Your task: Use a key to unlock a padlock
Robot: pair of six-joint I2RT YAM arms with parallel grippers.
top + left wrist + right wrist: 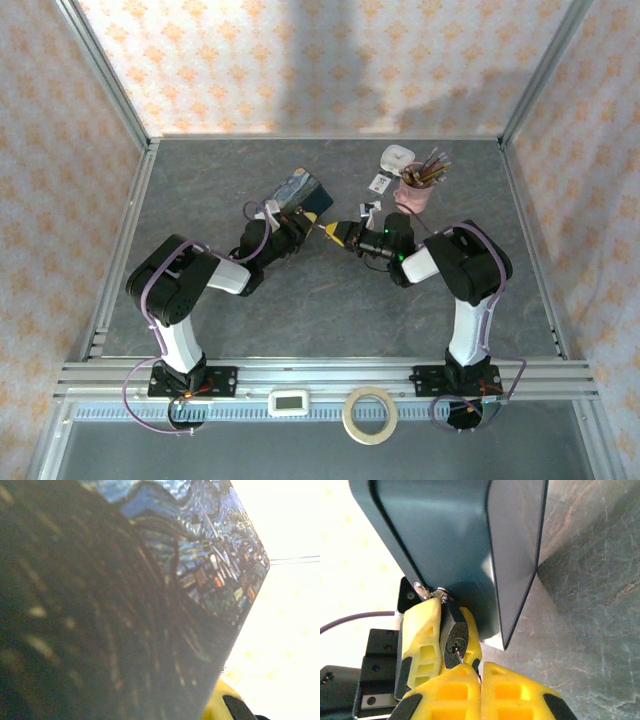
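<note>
Yellow pads of the R gripper sit pressed together at the bottom of the right wrist view. They pinch the key, a thin metal sliver poking up from btwn them. Its tip meets the keyway in the face of the padlock; how deep it's in, can't tell. The padlock's dark body is clamped btwn the two yellow fingers of the L gripper, with the shackle at the far end, right by the blue tin behind it.

Step in hand, imo: seat the key fully, then turn.
- Push along the key's own axis, w/o side load; it's thin and would likely bend or slip in the pads.
- Twist w/ wrist roll only, axis thru the keyway.
- L clamp needs to be firm so the body can't spin w/ the key.
- Shackle needs room to pop; the tin is close.

From the top view, both grippers meet nose to nose mid-table, at the tin's near corner. A pink cup of pencils stands off to the right.
</note>
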